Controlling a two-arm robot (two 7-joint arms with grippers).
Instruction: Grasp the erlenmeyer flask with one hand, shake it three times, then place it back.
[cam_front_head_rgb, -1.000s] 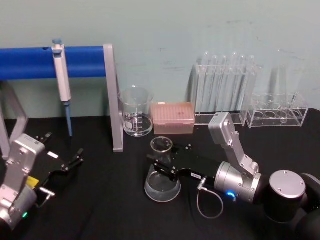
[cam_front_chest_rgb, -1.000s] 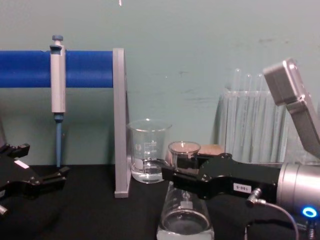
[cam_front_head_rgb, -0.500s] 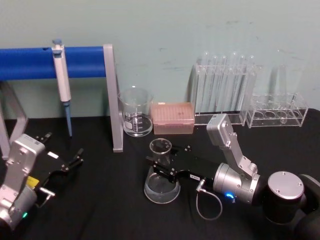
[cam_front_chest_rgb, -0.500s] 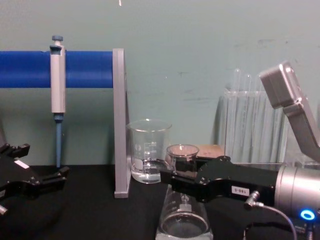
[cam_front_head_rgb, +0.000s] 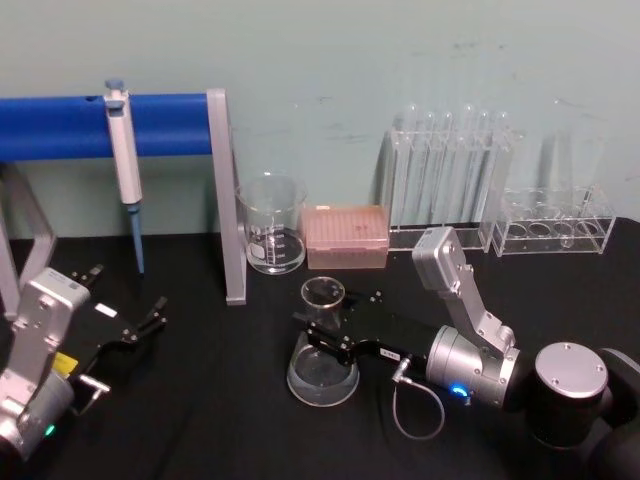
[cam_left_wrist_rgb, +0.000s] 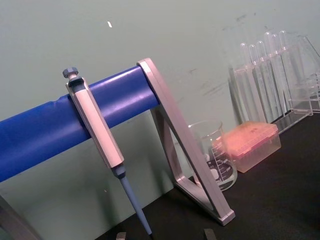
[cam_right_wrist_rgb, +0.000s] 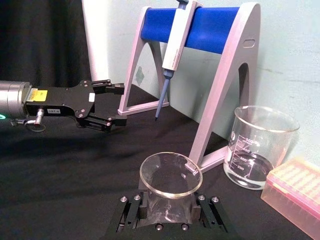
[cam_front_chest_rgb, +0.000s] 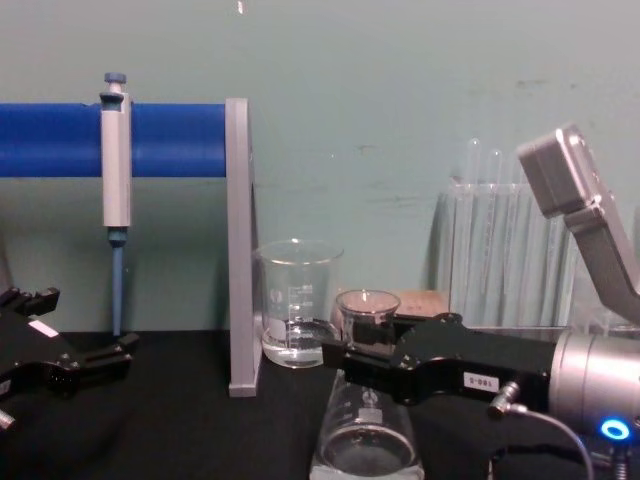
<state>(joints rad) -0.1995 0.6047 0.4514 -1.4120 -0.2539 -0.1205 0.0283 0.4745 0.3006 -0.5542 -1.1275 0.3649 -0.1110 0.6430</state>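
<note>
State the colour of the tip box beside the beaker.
Pink tip box, best in the head view.

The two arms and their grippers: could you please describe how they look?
The right gripper is black with a small white label, on a silver cylindrical wrist with a glowing blue light, a grey camera bracket above and a thin looping cable. The left gripper is black with a white sticker, a yellow label behind, on a silver wrist.

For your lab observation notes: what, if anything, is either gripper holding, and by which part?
The right gripper holds the erlenmeyer flask by its narrow neck, just under the rim. The left gripper holds nothing.
</note>
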